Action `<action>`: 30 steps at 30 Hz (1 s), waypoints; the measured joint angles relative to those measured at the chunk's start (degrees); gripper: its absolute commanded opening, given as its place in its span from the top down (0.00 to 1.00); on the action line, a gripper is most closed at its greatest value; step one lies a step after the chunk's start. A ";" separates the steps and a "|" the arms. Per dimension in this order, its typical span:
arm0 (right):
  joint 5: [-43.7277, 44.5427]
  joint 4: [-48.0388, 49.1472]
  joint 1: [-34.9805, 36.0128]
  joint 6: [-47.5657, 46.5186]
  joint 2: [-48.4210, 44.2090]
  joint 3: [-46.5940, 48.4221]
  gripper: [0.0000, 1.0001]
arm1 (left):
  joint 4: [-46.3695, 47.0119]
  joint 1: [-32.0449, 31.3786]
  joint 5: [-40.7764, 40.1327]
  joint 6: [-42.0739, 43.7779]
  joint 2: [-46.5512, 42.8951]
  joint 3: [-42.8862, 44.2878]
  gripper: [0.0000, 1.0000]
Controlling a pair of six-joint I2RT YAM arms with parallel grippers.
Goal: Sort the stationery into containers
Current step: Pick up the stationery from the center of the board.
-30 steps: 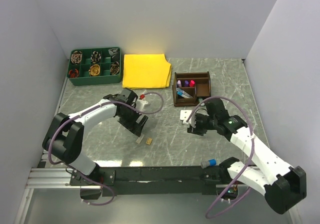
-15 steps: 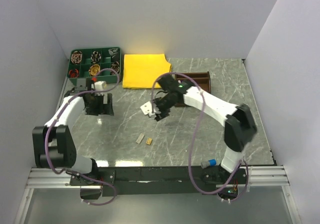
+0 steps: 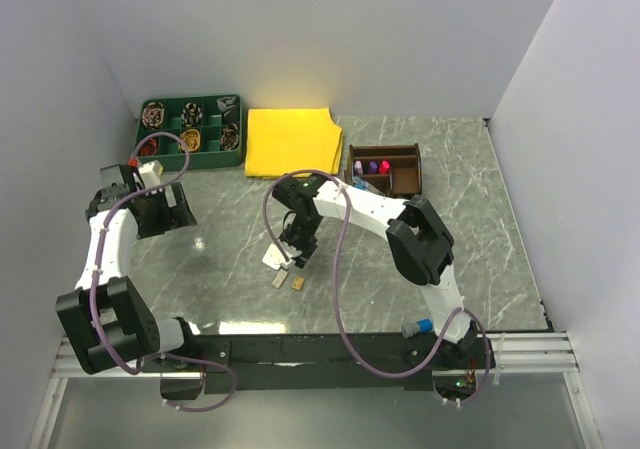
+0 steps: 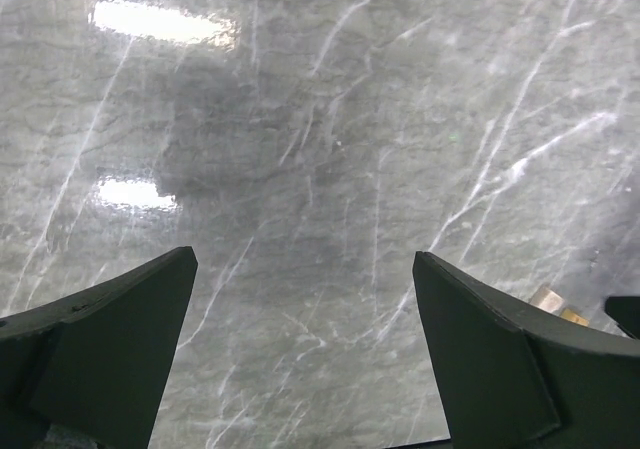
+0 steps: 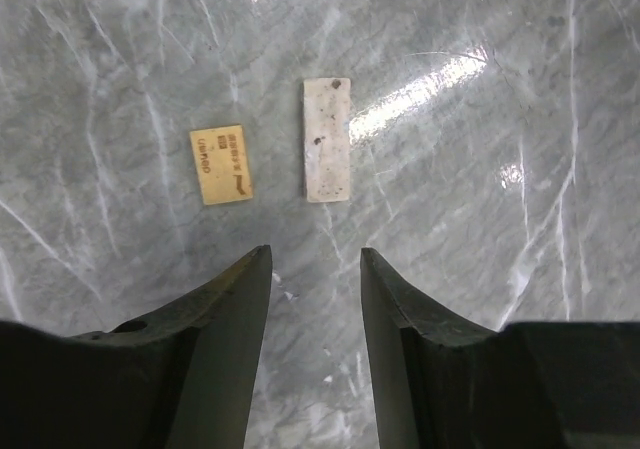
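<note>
**Operator:** Surface and left tool?

**Technician:** The table (image 4: 330, 89) is polished grey marble with white veins. The left gripper (image 4: 302, 259) has dark wedge-shaped fingers spread wide, with nothing between them.

**Operator:** Right tool?

**Technician:** The right gripper (image 5: 315, 254) has its jaws partly apart and empty. Just beyond its tips, two flat rectangular blocks lie on the table, side by side but not touching: a printed tan eraser (image 5: 222, 165) and a speckled pale eraser (image 5: 327, 139).

**Operator:** Container?

**Technician:** The dark wooden organiser (image 3: 385, 169) stands to the right. Its compartments hold pens (image 3: 371, 167) with pink and purple caps.
</note>
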 measured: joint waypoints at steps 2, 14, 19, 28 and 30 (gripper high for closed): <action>0.50 -0.33 0.31 -0.85 1.18 1.11 0.51 | -0.02 0.00 0.57 0.00 -0.50 0.00 0.02; 1.73 1.40 0.96 0.20 2.95 1.60 0.45 | 0.09 0.26 2.56 -0.13 -0.61 -0.24 0.02; 1.73 2.23 1.42 1.27 4.76 1.66 0.45 | 0.07 0.35 2.95 -0.13 -0.61 -0.59 0.02; 1.73 2.82 2.45 3.04 6.75 2.03 0.48 | 0.07 0.48 3.56 -0.11 -0.61 -0.68 0.02; 1.73 2.97 2.64 3.45 6.75 2.54 0.48 | 0.07 0.52 3.78 -0.11 -0.61 -0.68 0.02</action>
